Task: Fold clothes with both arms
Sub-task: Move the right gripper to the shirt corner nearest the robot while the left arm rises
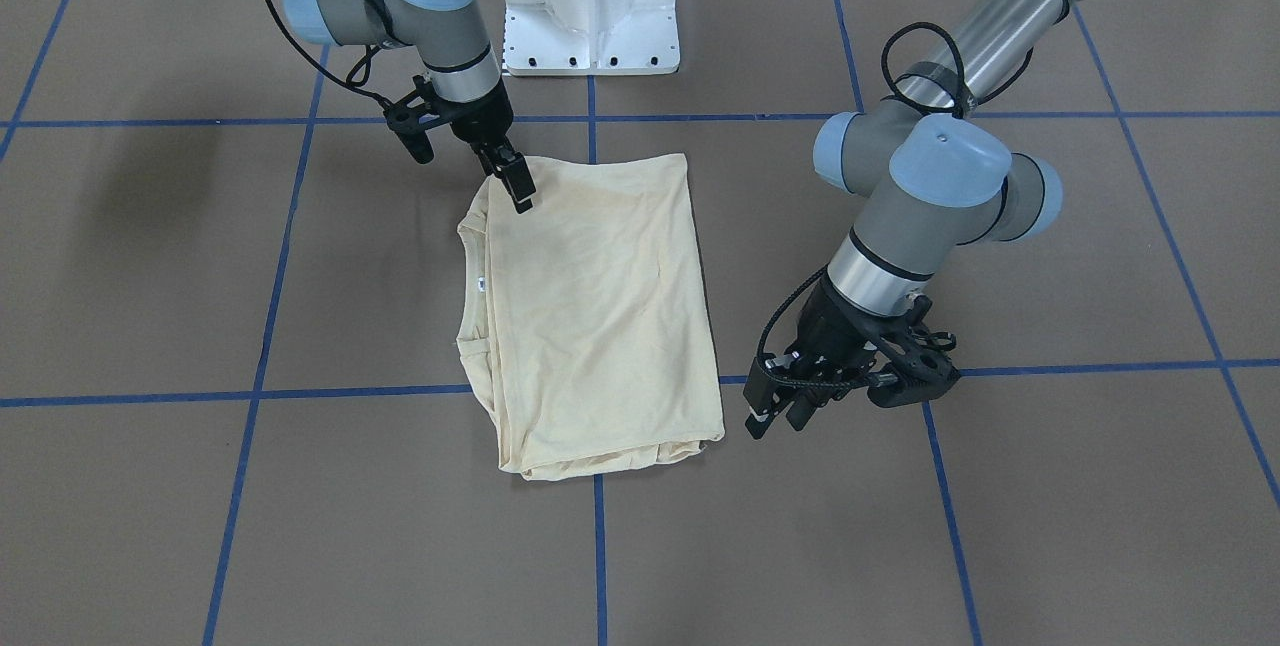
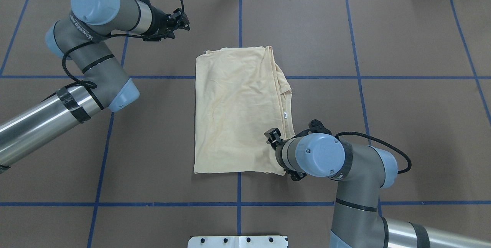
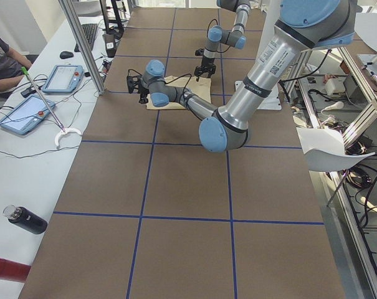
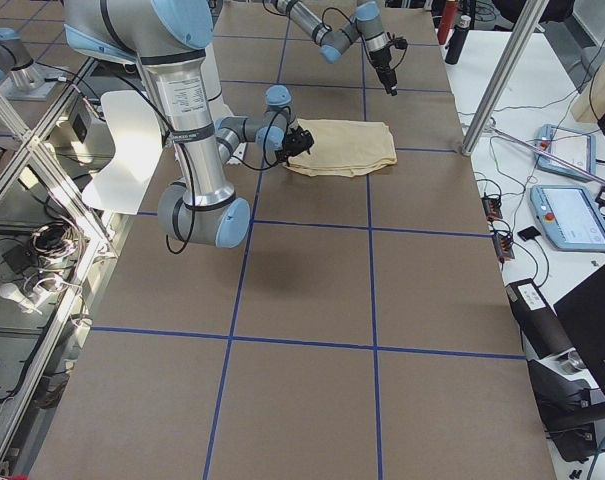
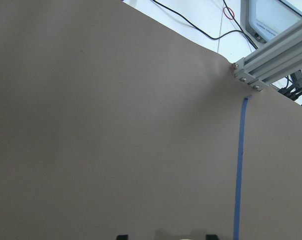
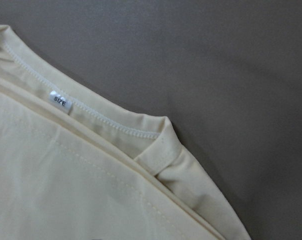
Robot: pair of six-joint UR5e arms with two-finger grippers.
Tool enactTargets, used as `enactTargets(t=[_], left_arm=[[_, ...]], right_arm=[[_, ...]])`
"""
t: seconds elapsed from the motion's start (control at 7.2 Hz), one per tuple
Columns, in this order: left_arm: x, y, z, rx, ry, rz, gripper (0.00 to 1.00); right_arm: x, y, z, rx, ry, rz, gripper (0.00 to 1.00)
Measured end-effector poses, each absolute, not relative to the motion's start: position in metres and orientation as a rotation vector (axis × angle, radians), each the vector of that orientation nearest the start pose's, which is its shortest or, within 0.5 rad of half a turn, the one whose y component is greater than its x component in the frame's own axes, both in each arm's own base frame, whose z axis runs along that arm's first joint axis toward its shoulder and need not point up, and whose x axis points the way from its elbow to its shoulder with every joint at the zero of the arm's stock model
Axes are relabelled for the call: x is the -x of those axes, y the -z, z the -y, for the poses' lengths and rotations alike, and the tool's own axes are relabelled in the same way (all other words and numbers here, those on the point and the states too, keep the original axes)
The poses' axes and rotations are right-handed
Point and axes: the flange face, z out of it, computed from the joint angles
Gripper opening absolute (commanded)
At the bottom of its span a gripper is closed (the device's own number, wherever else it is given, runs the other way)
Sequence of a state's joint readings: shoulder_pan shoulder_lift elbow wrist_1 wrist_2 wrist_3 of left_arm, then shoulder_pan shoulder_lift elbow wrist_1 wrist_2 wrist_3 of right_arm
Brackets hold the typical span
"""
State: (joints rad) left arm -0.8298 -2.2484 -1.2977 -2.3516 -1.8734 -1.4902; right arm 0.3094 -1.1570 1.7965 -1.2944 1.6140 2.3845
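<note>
A pale yellow shirt lies folded into a flat rectangle in the middle of the brown desk, across one of the blue tape lines. Its collar and small white label run along the edge on the robot's right side, with several folded layers stacked beside them. No print shows on the upper face.

The right end effector hangs over the shirt's corner nearest the robot, on the collar side. Its fingers stand apart, released, and grasp nothing. The cloth beneath lies flat, and the right wrist view looks straight down on the collar and bare desk.

The left end effector is just beside the shirt's opposite far corner, clear of the cloth and above bare desk by a tape line. Its fingers are spread and empty: the left wrist view shows the two black fingertips well apart at the bottom edge.

The white base stands behind the shirt.
</note>
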Motion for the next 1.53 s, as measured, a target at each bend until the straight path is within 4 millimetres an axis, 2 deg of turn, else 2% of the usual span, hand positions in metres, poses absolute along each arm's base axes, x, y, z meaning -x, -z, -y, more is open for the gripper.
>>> enactTargets(t=[0.14,0.28,0.42,0.56,0.97,1.53], left_arm=[[-0.431,-0.283,0.625,-0.280,0.477,-1.185,0.61],[-0.431,-0.283,0.625,-0.280,0.478,-1.185,0.61],[-0.431,-0.283,0.625,-0.279,0.479,-1.185,0.61],[-0.432,-0.282,0.625,-0.278,0.480,-1.186,0.61],[-0.432,-0.282,0.624,-0.276,0.481,-1.187,0.61],[-0.433,-0.276,0.617,-0.269,0.479,-1.205,0.61]], right_arm=[[0.557,-0.302,0.313,0.278,-1.023,0.911,0.85],[0.557,-0.304,0.315,0.274,-1.026,0.902,0.69],[0.556,-0.306,0.317,0.269,-1.032,0.887,0.41],[0.556,-0.307,0.318,0.262,-1.037,0.868,0.00],[0.553,-0.304,0.318,0.258,-1.042,0.856,0.00],[0.540,-0.288,0.313,0.273,-1.031,0.893,0.00]])
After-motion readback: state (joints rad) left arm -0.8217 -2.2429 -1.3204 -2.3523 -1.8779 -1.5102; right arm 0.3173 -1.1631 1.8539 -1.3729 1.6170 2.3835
